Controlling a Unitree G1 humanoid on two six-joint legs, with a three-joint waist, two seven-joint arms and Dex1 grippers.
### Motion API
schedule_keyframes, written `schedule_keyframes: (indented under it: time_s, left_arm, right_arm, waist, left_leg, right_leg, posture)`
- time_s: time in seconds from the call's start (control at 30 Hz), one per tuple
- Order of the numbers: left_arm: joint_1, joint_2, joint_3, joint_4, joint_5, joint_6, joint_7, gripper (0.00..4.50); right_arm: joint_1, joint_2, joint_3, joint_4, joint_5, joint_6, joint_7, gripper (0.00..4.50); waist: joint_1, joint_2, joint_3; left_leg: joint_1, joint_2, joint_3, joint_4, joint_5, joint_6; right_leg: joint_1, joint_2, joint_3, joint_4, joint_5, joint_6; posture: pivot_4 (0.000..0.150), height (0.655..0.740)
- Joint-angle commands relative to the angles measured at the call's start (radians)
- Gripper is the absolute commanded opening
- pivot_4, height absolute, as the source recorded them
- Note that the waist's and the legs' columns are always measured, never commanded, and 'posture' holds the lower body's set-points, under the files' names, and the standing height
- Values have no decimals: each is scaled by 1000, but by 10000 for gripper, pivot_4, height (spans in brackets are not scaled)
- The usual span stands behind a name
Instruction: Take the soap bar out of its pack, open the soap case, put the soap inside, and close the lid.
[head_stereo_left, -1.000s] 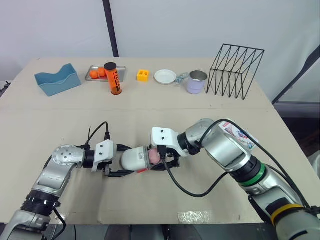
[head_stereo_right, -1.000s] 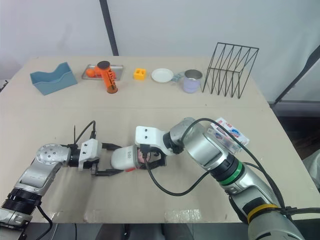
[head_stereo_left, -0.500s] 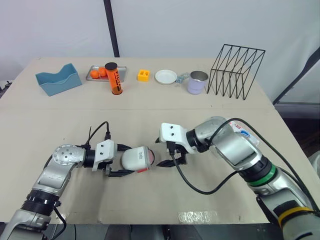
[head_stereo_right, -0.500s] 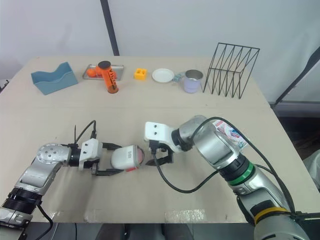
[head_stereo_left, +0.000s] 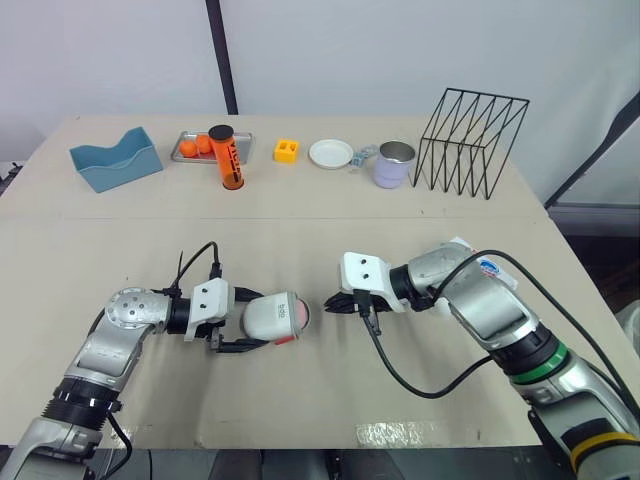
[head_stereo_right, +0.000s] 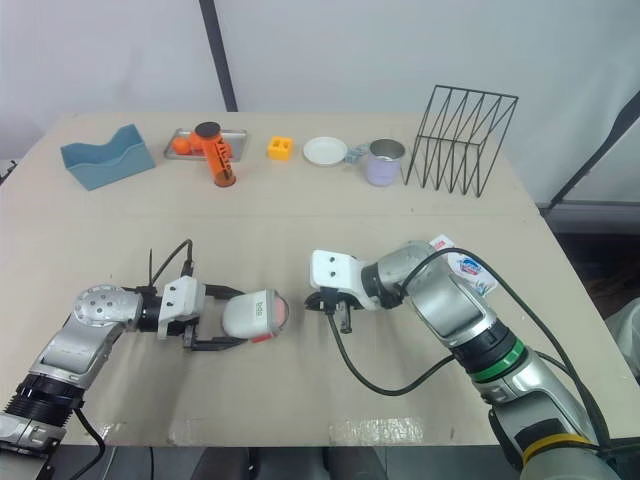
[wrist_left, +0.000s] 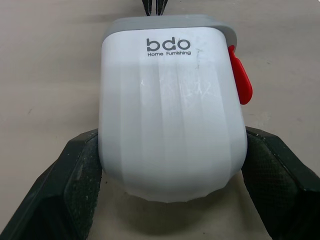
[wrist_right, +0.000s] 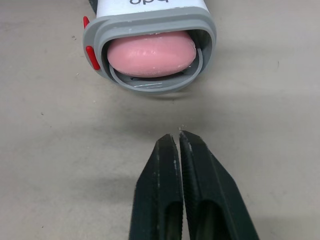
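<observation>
Withdrawal of right hand (wrist_right: 179, 142) from mouth of case (head_stereo_left: 275, 318): a second ago at the opening with the soap, now just clear of it, fingers pressed together, nothing held. Soap (wrist_right: 151, 53) lodged inside case, pink face visible within grey rim. Case flat on worktop (head_stereo_left: 300, 220), clamped across both sides by left hand (head_stereo_left: 255, 322); red latch (wrist_left: 241, 75) on one edge. Pack (head_stereo_left: 492, 272) beside right forearm. Insertion judged incomplete; soap still at the opening, so a push further in comes before closing. Hold case steady, then shut and latch.
</observation>
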Motion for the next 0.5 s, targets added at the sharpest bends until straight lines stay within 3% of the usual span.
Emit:
schedule_keyframes:
  time_s: [0.03,0.5]
  left_arm:
    - [-26,-5,12,-28,-16,9,9,34723]
    - [-35,-18,5,-40,-14,25,14,34723]
  right_arm:
    - [4,10,-11,-35,0,-21,1,767]
    - [-10,69,15,-24,-28,-22,-4,767]
  waist:
    - [0,0,0]
    - [0,0,0]
  left_leg:
    - [0,0,0,0,0,0]
    - [0,0,0,0,0,0]
  right_leg:
    - [0,0,0,0,0,0]
    - [0,0,0,0,0,0]
  posture:
    - [1500,7400]
    - [1500,7400]
